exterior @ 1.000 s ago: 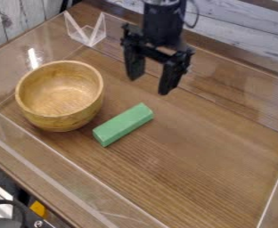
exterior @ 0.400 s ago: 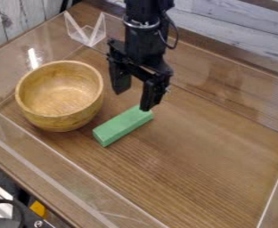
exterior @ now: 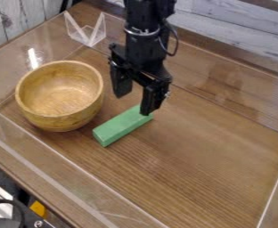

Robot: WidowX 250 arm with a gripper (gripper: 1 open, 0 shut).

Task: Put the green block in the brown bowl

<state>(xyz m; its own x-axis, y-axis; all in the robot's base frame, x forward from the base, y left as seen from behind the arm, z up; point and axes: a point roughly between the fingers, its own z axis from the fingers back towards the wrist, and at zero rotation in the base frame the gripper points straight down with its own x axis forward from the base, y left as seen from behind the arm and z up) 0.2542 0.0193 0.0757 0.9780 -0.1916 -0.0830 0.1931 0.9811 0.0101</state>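
Black and pointing straight down, the claw (exterior: 136,92) hangs with its two fingers spread wide and nothing between them, just above the upper right end of the green block (exterior: 122,125). One finger (exterior: 122,82) shows to the left of that end and the other (exterior: 152,98) reaches down beside it on the right; whether either touches the block I cannot tell. The block lies flat on the wooden worktop (exterior: 213,134), slanting from lower left to upper right. Its lower left end sits near the brown bowl (exterior: 60,93), which stands upright and empty to the left of the claw, apart from the block
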